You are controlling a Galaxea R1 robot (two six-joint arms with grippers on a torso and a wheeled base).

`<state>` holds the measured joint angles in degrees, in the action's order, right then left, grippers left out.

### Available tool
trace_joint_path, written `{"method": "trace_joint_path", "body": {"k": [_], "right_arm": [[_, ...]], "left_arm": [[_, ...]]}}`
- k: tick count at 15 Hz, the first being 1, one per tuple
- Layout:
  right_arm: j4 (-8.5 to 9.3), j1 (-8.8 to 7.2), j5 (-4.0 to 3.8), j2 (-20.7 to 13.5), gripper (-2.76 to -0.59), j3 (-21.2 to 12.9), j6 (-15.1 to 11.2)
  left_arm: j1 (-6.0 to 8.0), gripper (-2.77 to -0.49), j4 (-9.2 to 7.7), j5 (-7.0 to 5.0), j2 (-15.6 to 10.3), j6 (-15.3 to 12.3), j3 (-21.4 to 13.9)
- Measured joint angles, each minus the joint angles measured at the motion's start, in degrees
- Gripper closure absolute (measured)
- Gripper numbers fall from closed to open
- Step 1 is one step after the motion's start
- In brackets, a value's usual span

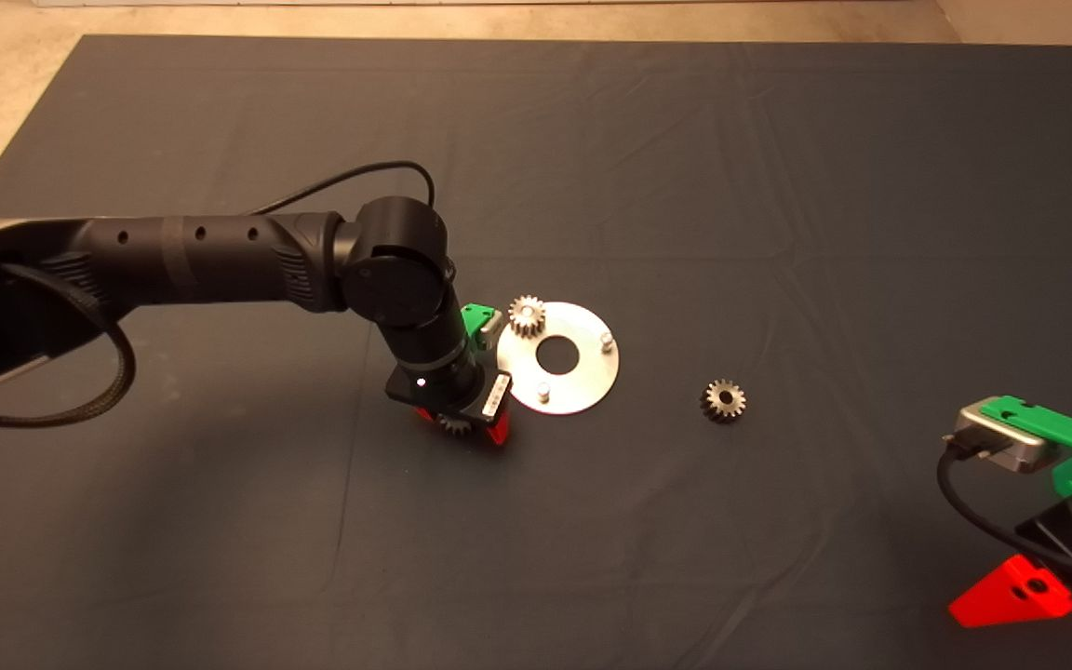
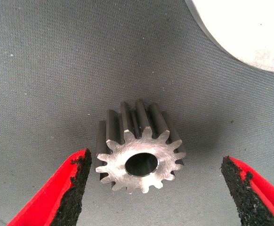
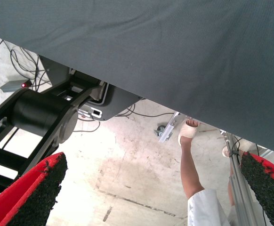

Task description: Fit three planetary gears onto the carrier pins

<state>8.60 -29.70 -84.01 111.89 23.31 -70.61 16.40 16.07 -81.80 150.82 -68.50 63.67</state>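
Steel gear [image 2: 139, 153] lies bore-up between the left tool's [image 2: 153, 188] spread fingers.

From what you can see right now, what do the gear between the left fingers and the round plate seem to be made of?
Gear: apparently steel, with a brushed silvery face and darker teeth. Round plate: likely polished metal, bright and reflective. Finger pads: rough black grip material, possibly rubber or foam.

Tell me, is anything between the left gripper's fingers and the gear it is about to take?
Nothing visible. The left gripper is open, and the gear lies on the mat between its fingers, with bare mat on both sides. The round plate lies beyond.
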Motion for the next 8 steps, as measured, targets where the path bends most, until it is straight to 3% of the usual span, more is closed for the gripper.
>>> {"method": "trace_joint_path", "body": {"k": [3,8], "right_arm": [[-0.01,0.01,0.00,0.00,-2.75,0.00,0.00],[0.00,-0.01,0.00,0.00,-2.75,0.00,0.00]], "left_arm": [[0.02,-1.81,0.05,-0.01,-0.02,0.04,0.66],[0.01,-1.54,0.04,-0.01,-0.01,0.26,0.71]]}}
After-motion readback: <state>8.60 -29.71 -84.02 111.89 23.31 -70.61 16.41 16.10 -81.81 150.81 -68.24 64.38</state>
